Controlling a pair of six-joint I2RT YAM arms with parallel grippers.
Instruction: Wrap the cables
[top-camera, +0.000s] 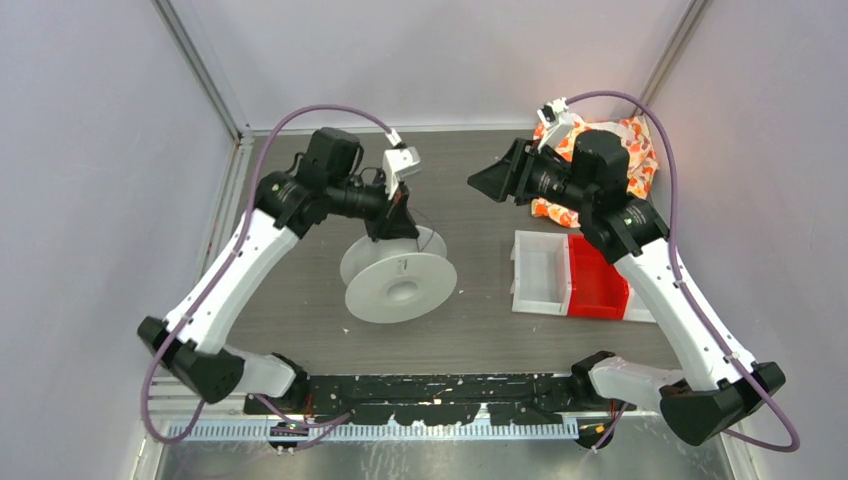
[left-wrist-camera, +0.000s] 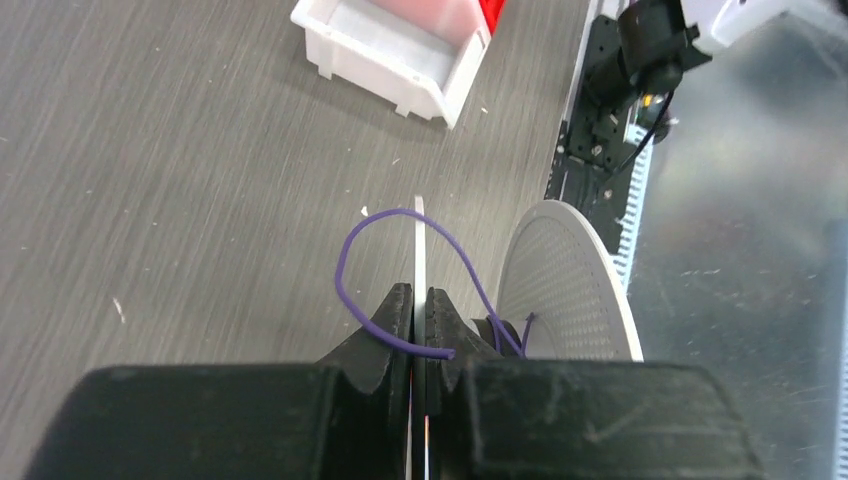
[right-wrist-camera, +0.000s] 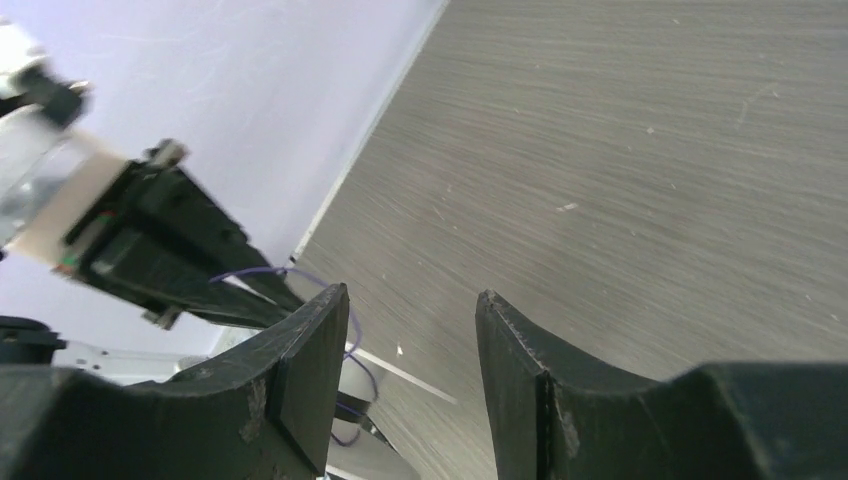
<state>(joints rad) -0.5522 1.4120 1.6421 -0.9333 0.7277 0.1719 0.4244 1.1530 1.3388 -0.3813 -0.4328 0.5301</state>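
A thin purple cable (left-wrist-camera: 345, 270) loops up from my left gripper (left-wrist-camera: 420, 300) and runs down to the hub of a white spool (top-camera: 400, 290), whose inner flange (left-wrist-camera: 570, 290) shows on the right. The left jaws are closed. The cable's short end lies across both fingertips, and the spool's rear flange edge (left-wrist-camera: 419, 240) lines up with the slit between them. In the top view the left gripper (top-camera: 392, 228) sits over the spool's rear rim. My right gripper (top-camera: 490, 180) hangs open and empty above the table, pointing left. Its wrist view (right-wrist-camera: 412, 340) shows the cable loop (right-wrist-camera: 262, 272) beyond its left finger.
A white bin (top-camera: 540, 272) and a red bin (top-camera: 597, 280) stand side by side to the right of the spool. A patterned orange cloth (top-camera: 640, 150) lies at the back right under the right arm. Walls close in the left, back and right sides.
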